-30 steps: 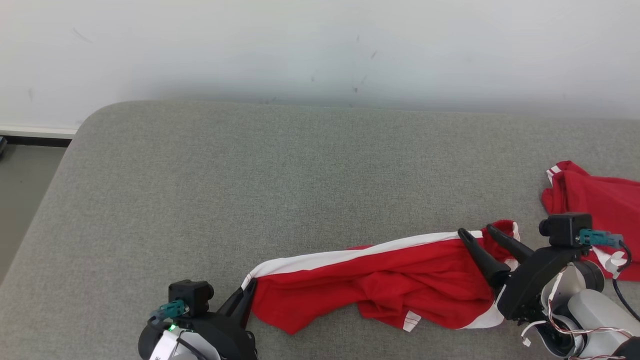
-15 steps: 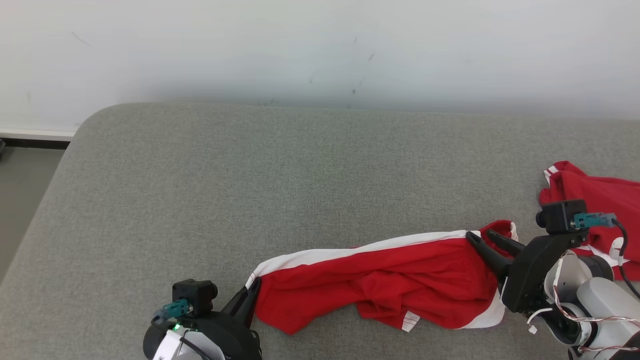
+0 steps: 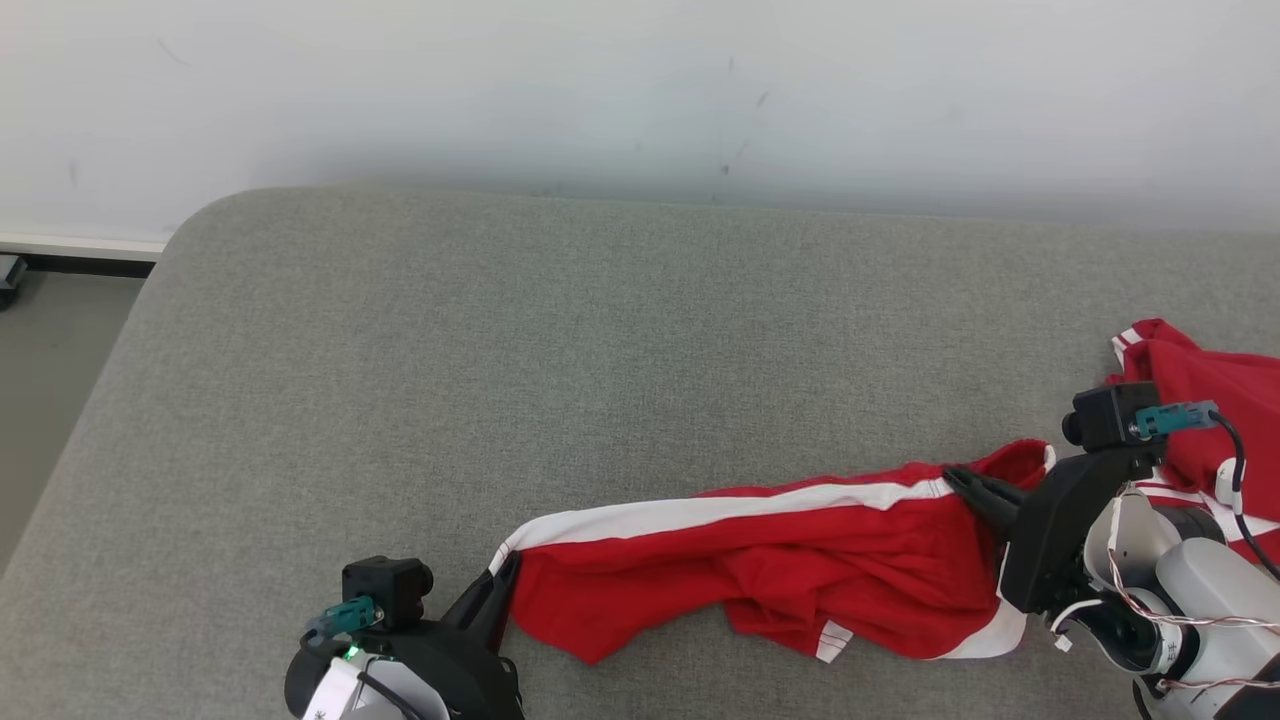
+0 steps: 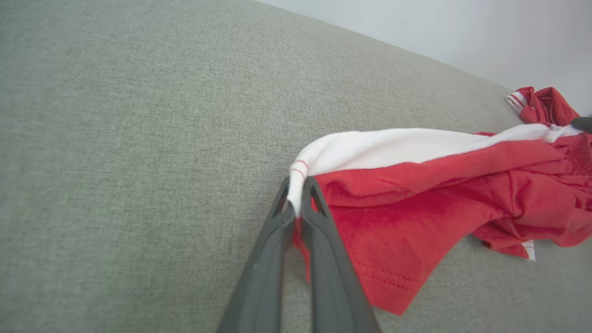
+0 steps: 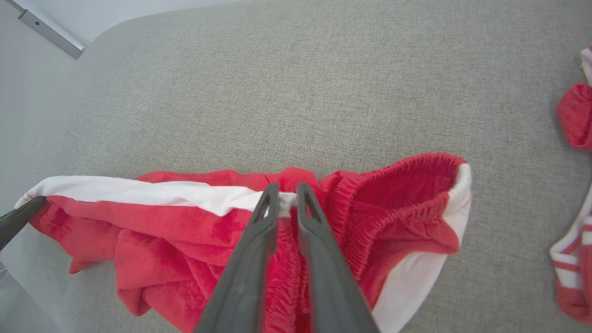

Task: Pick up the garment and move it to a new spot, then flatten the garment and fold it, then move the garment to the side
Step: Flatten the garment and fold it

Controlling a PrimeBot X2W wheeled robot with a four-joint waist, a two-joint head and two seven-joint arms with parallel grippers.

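My left pincer (image 3: 508, 566) is clenched on a hem corner of the red garment (image 3: 760, 560); my right pincer (image 3: 962, 479) nips its waistband. The garment lies near the front edge of the mattress (image 3: 500, 350). That thin right bite could slip on lifting, dropping one end.

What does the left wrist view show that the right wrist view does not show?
Left wrist view: close up, the left end effector pinching the hem end of the white stripe of the shorts. Right wrist view: the right end effector closed on the stripe beside the open waistband, and a baseboard. Both: the red shorts on the grey cushion, a second red garment at the edge, and the other arm's fingertip.
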